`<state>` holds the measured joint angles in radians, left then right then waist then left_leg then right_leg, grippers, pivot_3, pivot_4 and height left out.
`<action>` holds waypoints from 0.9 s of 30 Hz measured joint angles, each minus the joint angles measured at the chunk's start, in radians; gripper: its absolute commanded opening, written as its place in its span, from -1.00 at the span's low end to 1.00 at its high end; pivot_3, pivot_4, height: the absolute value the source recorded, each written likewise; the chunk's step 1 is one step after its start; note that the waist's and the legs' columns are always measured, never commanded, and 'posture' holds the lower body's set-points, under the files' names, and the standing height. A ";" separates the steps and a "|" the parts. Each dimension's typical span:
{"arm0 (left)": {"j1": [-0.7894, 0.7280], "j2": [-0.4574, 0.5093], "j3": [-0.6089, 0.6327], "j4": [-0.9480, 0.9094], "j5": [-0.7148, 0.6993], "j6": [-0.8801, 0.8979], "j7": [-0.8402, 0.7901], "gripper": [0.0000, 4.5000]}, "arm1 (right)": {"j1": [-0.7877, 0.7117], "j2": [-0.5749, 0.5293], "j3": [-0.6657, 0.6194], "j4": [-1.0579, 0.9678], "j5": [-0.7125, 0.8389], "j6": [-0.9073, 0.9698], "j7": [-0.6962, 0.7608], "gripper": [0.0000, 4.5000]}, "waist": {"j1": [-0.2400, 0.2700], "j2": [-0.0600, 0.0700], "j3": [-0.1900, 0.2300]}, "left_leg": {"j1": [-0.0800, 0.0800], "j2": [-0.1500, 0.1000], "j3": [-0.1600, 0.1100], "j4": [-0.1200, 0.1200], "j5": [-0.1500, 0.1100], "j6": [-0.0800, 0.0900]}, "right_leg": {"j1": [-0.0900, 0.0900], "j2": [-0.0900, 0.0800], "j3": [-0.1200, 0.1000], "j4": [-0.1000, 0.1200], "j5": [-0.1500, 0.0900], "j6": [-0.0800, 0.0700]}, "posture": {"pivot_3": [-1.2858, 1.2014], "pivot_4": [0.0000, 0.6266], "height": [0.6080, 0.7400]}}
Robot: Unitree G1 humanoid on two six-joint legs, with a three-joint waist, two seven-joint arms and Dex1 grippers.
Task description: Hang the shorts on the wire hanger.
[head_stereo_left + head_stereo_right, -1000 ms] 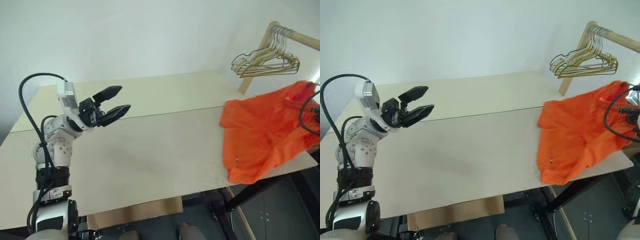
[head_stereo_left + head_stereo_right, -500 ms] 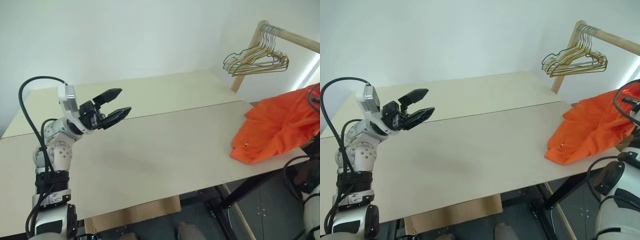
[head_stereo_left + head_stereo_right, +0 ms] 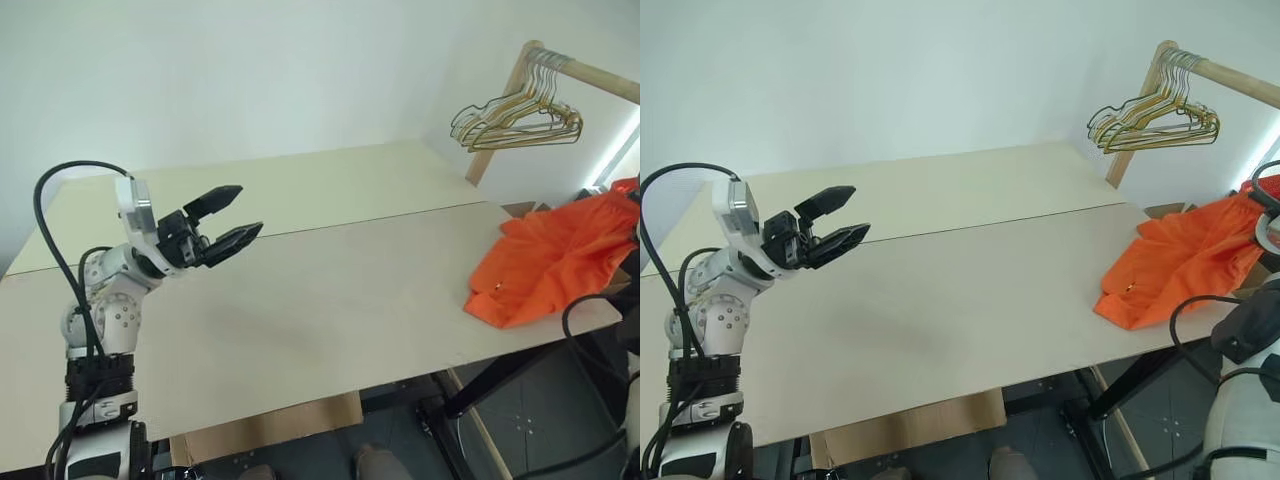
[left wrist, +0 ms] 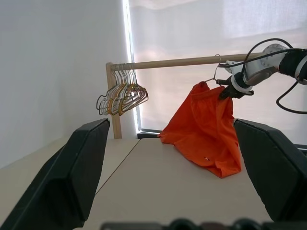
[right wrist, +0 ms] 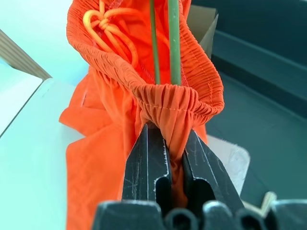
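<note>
Over the near left of the tabletop (image 3: 330,300), the left tool (image 3: 232,216) hangs with its black fingers spread wide and nothing between them.
Farther off, at the tabletop's right end, the right tool (image 5: 165,160) is clamped narrow on the gathered waistband of the shorts (image 3: 550,262), lifting that end while the lower part still lies draped over the tabletop's edge. Two thin green rods of the wire hanger (image 5: 173,40) pass through the waistband opening just beyond the pinch. Beyond that, a bunch of gold and dark hangers (image 3: 515,118) hangs on a wooden rail (image 3: 590,75).
</note>
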<state>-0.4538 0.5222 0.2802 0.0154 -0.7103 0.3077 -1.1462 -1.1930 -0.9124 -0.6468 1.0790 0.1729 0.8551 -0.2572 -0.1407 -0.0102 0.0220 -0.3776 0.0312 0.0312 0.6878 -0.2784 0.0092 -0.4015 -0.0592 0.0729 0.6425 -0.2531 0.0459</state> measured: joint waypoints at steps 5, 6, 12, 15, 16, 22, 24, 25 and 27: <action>0.000 0.000 0.000 0.000 0.000 0.000 0.005 0.99 | -0.005 -0.004 0.003 0.021 0.032 -0.001 -0.021 -1.00 | 0.014 0.000 0.000 | 0.001 0.000 0.001 0.000 0.000 0.000 | 0.000 0.000 0.000 -0.001 0.000 0.000 | 0.00 -1.00 1.00; 0.000 0.000 0.000 0.000 0.000 0.000 0.005 0.99 | -0.005 -0.002 0.017 0.020 0.029 -0.002 -0.022 -1.00 | 0.015 0.000 0.000 | 0.001 0.000 0.001 0.000 0.000 0.000 | 0.000 0.000 0.000 -0.001 0.000 0.000 | 0.00 -1.00 1.00; 0.000 0.000 0.000 -0.001 -0.009 0.000 -0.004 1.00 | 0.016 0.022 0.080 0.010 0.015 -0.002 -0.037 -0.11 | 0.017 0.000 0.000 | 0.000 0.000 0.001 0.000 0.000 0.000 | 0.000 0.000 0.001 -0.001 0.000 0.000 | 0.00 -1.00 1.00; 0.000 0.000 0.000 -0.001 -0.025 0.000 -0.007 1.00 | 0.024 0.024 0.090 0.007 0.010 -0.002 -0.059 0.37 | 0.019 0.000 0.000 | 0.000 0.000 0.001 -0.001 0.000 0.000 | 0.000 0.000 0.001 -0.001 0.000 0.000 | 0.00 -1.00 1.00; 0.000 0.000 0.000 -0.001 -0.029 0.000 -0.010 1.00 | 0.025 0.024 0.093 -0.001 0.008 -0.002 -0.068 0.51 | 0.019 0.000 0.000 | 0.000 0.000 0.001 -0.001 0.000 0.000 | 0.000 0.000 0.001 -0.001 0.000 0.000 | 0.00 -1.00 1.00; 0.004 0.001 0.002 -0.030 -0.119 0.041 -0.086 1.00 | 0.035 0.040 0.108 -0.060 -0.005 -0.004 -0.144 0.97 | 0.017 0.000 0.000 | 0.000 0.000 0.001 -0.002 0.000 0.000 | -0.001 0.000 0.001 -0.001 0.000 0.000 | -0.01 -1.00 1.00; 0.006 0.004 0.002 -0.050 -0.146 0.048 -0.110 1.00 | 0.044 0.051 0.118 -0.087 -0.016 -0.008 -0.174 0.97 | 0.017 0.000 0.000 | 0.001 0.000 0.001 -0.002 0.000 0.000 | -0.001 0.000 0.001 -0.001 0.000 0.000 | -0.01 -1.00 1.00; 0.006 0.007 0.002 -0.052 -0.150 0.049 -0.114 1.00 | 0.049 0.059 0.123 -0.104 -0.022 -0.014 -0.190 0.97 | 0.017 0.000 0.000 | 0.001 0.000 0.001 -0.002 0.000 0.000 | -0.001 0.000 0.001 -0.001 0.000 0.000 | -0.01 -1.00 1.00; 0.007 0.009 0.001 -0.052 -0.150 0.049 -0.120 1.00 | 0.065 0.067 0.131 -0.139 -0.037 -0.027 -0.225 0.97 | 0.018 0.000 0.000 | 0.001 0.000 0.001 -0.003 0.000 0.000 | -0.001 0.000 0.001 -0.001 0.000 0.000 | -0.01 -1.00 1.00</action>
<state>-0.4472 0.5316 0.2815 -0.0365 -0.8604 0.3568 -1.2664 -1.1275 -0.8450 -0.5162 0.9402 0.1357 0.8278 -0.4818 -0.1232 -0.0097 0.0220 -0.3766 0.0313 0.0324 0.6853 -0.2783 0.0092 -0.4021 -0.0590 0.0741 0.6417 -0.2528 0.0462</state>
